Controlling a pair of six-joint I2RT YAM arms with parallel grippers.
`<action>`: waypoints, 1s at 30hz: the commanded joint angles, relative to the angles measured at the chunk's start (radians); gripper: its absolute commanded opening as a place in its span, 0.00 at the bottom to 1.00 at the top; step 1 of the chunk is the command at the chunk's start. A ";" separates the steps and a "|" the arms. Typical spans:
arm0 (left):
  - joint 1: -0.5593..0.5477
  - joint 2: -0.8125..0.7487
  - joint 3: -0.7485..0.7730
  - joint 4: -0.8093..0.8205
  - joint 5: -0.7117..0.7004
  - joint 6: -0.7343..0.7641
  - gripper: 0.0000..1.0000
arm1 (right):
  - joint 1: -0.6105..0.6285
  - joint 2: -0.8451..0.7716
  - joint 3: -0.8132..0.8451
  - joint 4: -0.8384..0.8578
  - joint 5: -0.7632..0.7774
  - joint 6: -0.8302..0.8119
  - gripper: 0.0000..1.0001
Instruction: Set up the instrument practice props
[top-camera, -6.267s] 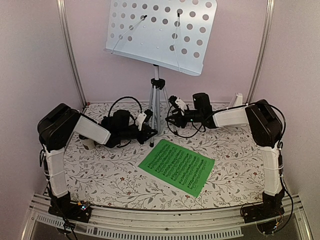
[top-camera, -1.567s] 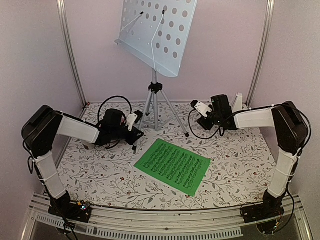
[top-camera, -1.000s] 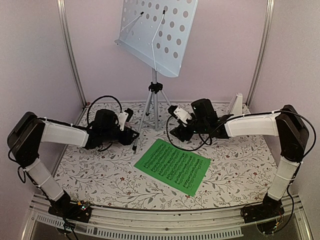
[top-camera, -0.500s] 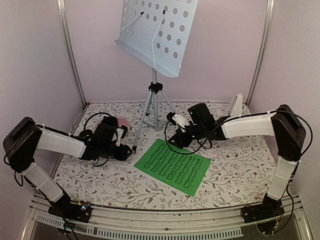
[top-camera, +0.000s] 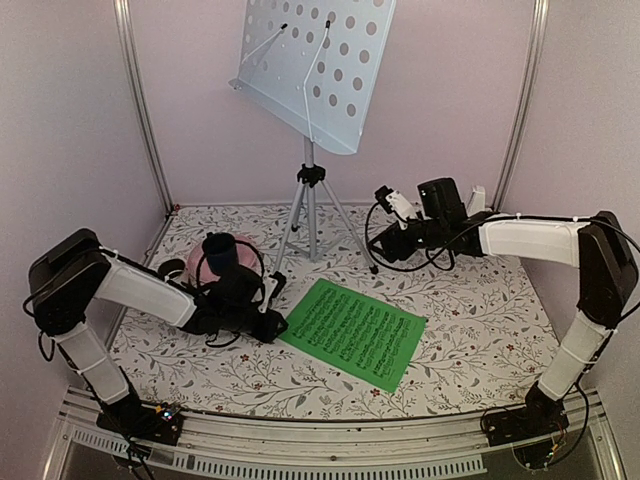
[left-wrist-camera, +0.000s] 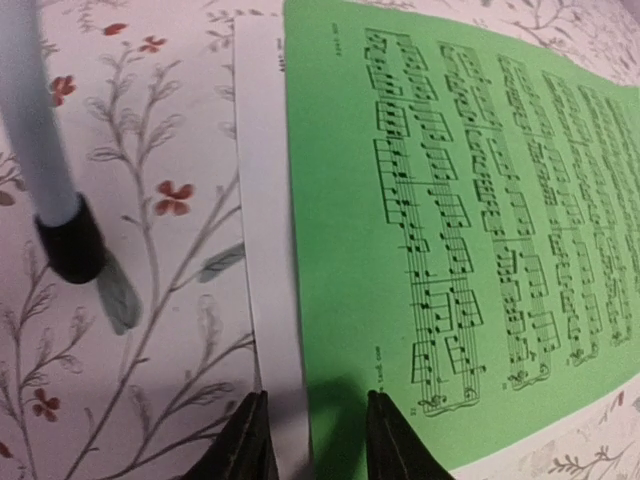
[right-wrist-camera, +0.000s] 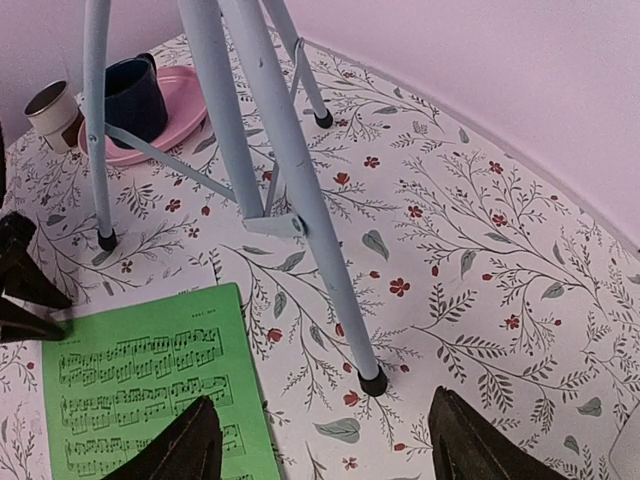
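Observation:
The pale grey music stand (top-camera: 308, 200) stands at the back, its hole-punched desk (top-camera: 315, 70) empty. A green sheet of music (top-camera: 352, 332) lies flat in front of it, on top of a white sheet (left-wrist-camera: 265, 200) that shows as a strip on its left side. My left gripper (top-camera: 275, 325) is low at the sheets' left corner, with jaws narrowly open astride the edge of the green sheet (left-wrist-camera: 450, 200). My right gripper (right-wrist-camera: 325, 445) hangs open over the stand's right foot (right-wrist-camera: 372, 380), holding nothing. The white metronome (top-camera: 478, 196) peeks out behind the right arm.
A dark blue cup (top-camera: 220, 250) sits on a pink plate (top-camera: 195, 265) at the left, behind my left arm. A small white cup (right-wrist-camera: 50, 105) stands beside the plate. The stand's left foot (left-wrist-camera: 70, 250) rests just left of the sheets.
My left gripper came forward from the stand's left leg to the sheets' left corner, its jaws widening. My right arm drew back and right to the stand's right leg.

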 joint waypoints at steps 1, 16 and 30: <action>-0.106 0.067 0.023 -0.036 0.084 -0.043 0.33 | -0.024 -0.045 -0.021 -0.013 -0.004 0.009 0.73; -0.017 -0.151 0.021 0.040 0.058 0.051 0.51 | -0.067 0.045 -0.033 0.091 -0.124 -0.055 0.71; 0.238 0.047 0.262 -0.002 0.165 0.320 0.57 | -0.068 0.299 0.208 0.092 -0.193 -0.256 0.71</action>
